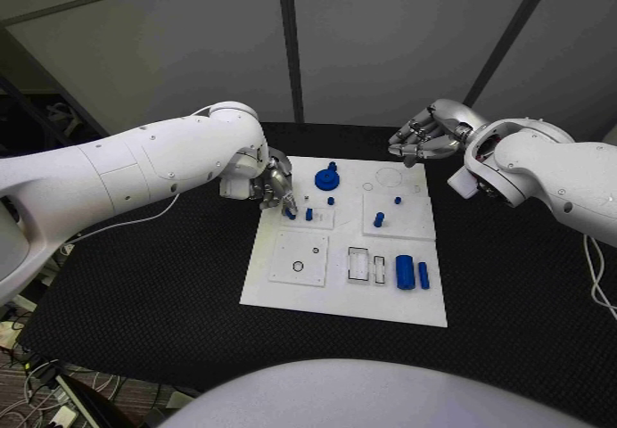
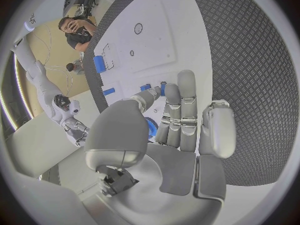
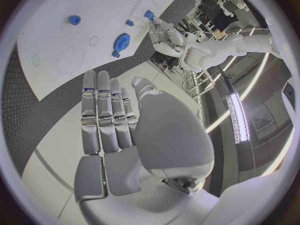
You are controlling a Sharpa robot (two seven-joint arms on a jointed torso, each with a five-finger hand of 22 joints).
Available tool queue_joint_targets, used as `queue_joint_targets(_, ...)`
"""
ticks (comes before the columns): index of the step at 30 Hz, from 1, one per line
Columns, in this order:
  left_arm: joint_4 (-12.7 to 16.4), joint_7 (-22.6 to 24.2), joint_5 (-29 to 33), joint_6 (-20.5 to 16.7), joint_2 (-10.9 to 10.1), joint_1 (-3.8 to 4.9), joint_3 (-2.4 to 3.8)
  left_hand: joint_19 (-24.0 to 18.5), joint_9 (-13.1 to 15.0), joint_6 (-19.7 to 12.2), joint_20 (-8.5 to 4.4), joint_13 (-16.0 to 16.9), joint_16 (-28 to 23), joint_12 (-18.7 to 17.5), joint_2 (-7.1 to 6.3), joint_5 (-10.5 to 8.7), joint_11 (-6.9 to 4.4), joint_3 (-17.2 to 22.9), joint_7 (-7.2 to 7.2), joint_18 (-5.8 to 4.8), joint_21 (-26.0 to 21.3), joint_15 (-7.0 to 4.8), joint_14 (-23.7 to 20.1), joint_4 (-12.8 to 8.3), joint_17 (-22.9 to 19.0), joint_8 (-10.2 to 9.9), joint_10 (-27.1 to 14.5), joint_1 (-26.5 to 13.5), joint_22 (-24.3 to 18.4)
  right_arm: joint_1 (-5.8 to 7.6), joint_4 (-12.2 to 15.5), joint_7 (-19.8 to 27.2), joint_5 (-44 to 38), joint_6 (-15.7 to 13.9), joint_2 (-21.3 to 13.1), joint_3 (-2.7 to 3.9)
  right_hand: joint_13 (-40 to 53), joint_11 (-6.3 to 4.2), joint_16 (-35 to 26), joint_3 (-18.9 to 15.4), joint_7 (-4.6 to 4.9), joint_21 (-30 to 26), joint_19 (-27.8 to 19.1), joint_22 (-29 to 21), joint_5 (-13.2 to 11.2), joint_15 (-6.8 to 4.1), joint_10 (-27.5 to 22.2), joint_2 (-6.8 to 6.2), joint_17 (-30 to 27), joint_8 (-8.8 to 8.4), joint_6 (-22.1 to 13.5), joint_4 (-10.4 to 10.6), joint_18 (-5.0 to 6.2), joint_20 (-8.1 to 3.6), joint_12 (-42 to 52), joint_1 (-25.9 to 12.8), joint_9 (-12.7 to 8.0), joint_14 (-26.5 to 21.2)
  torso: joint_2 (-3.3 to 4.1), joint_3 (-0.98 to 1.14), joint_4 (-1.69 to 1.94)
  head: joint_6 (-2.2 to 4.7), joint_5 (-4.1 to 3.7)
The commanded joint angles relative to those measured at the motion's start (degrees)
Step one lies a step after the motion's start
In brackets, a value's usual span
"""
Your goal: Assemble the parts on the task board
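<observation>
Left wrist view has my left hand (image 2: 181,135) with its fingers (image 2: 186,92) stretched out side by side and the thumb bent across toward them; something blue sits between thumb and fingers, but I cannot tell whether I am pinching it or it merely lies on the board behind. From the head view that hand (image 1: 273,185) hovers at the left edge of the board (image 1: 341,299), fingertips just beside a small peg (image 1: 291,213) standing near that edge. Another peg (image 1: 310,214) stands just to its right, and the gear (image 1: 329,179) sits a little farther up the board.

My right hand (image 1: 431,134) hangs over the worktop (image 1: 142,294) off the board's far right corner, well apart from the parts. In the right wrist view its fingers (image 3: 103,110) lie straight and close together with nothing in them, the thumb alongside.

Toward the near side of the board, a large cylinder (image 1: 404,270) and a slimmer one (image 1: 423,275) lie side by side at the right.
</observation>
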Motion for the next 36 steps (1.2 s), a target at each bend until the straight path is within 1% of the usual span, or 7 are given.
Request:
queue_joint_targets(1, 0.12, -0.68, -1.08, 0.79, -0.15, 0.05, -0.04, 1.35, 0.03, 0.43, 0.18, 0.12, -0.28, 0.42, 0.04, 0.3, -1.06, 8.36, 0.06, -0.9, 0.13, -0.47, -0.04, -7.96, 0.03, 0.26, 1.37, -0.56, 11.74, 0.1, 0.05, 0.46, 0.3, 0.31, 0.0, 0.02, 0.08, 0.04, -0.21, 0.17, 0.11, -0.28, 0.26, -0.07, 0.23, -0.03, -0.23, 0.3, 0.09, 0.36, -0.36, 0.19, 0.6, 0.3, 0.12, -0.29, 0.04, -0.42, 0.02, -0.04, 0.01, 0.0, 0.02)
queue_joint_targets(4, 0.22, -0.72, -1.18, 0.94, -0.26, 0.05, -0.05, 1.36, 0.17, 0.43, 0.14, 0.44, -0.29, 0.67, -0.14, 0.73, -1.11, 8.67, 0.01, -0.9, 0.17, -0.51, -0.04, -8.03, 0.03, 0.51, 1.51, -0.9, 11.75, 0.1, 0.04, 0.46, 0.3, 0.3, -0.01, 0.02, 0.08, 0.04, -0.21, 0.17, 0.11, -0.28, 0.26, -0.07, 0.23, -0.03, -0.23, 0.3, 0.09, 0.36, -0.36, 0.19, 0.6, 0.3, 0.12, -0.29, 0.04, -0.42, 0.02, -0.04, 0.01, 0.0, 0.04)
queue_joint_targets(9, 0.34, -0.78, -1.69, 0.76, -0.36, 0.05, -0.06, 1.37, 0.3, 0.41, 0.11, 0.63, -0.27, 0.82, -0.27, 1.13, -1.14, 8.92, -0.03, -0.91, 0.19, -0.53, -0.03, -8.04, 0.05, 0.72, 1.6, -1.25, 11.75, 0.1, 0.02, 0.46, 0.29, 0.28, 0.04, 0.02, 0.08, 0.04, -0.21, 0.17, 0.11, -0.28, 0.26, -0.07, 0.23, -0.03, -0.23, 0.3, 0.09, 0.36, -0.36, 0.19, 0.6, 0.3, 0.12, -0.29, 0.04, -0.42, 0.06, -0.03, -0.01, 0.0, 0.28)
queue_joint_targets(20, 0.45, -0.85, -1.92, 0.43, -0.44, 0.06, -0.06, 1.46, 0.56, 0.46, 0.09, 0.85, -0.24, 1.05, -0.61, 1.29, -1.25, 8.8, -0.24, -0.96, 0.44, -0.57, 0.03, -7.76, 0.06, 1.19, 1.9, -2.26, 11.81, 0.09, 0.02, 0.46, 0.29, 0.21, 0.06, 0.02, 0.08, 0.04, -0.21, 0.17, 0.11, -0.28, 0.26, -0.07, 0.23, -0.03, -0.23, 0.3, 0.09, 0.36, -0.36, 0.19, 0.6, 0.3, 0.12, -0.29, 0.04, -0.42, 0.06, 0.0, 0.0, 0.0, 0.22)
queue_joint_targets(27, 0.38, -0.87, -1.98, 0.53, -0.49, 0.06, -0.07, 1.53, 0.82, 0.71, 0.02, 0.86, -0.19, 1.1, -1.29, 0.99, -1.69, 7.11, -0.96, -1.0, 0.64, -0.78, 0.11, -6.79, 0.09, 1.89, 2.19, -4.09, 11.85, 0.09, 0.03, 0.43, 0.29, 0.17, 0.0, 0.02, 0.16, 0.04, -0.24, 0.19, 0.1, -0.35, 0.3, -0.13, 0.25, -0.03, -0.27, 0.3, 0.22, 0.4, -0.39, 0.19, 0.61, 0.3, 0.14, -0.32, 0.04, -0.44, 0.01, -0.01, 0.01, 0.0, 0.21)
queue_joint_targets(36, 0.34, -0.87, -2.03, 0.38, -0.45, 0.06, -0.07, 1.67, 0.27, 1.62, -0.19, 1.33, -0.1, 1.46, -2.3, 0.12, -2.11, 3.61, -1.55, -1.07, 0.94, -1.05, 0.13, -4.59, 0.19, 2.11, 2.34, -7.32, 11.93, 0.08, 0.04, 0.41, 0.29, 0.14, -0.07, 0.02, 0.16, 0.04, -0.24, 0.19, 0.1, -0.35, 0.3, -0.13, 0.25, -0.03, -0.27, 0.3, 0.22, 0.4, -0.39, 0.19, 0.61, 0.3, 0.14, -0.32, 0.04, -0.44, 0.03, -0.01, 0.0, 0.0, 0.11)
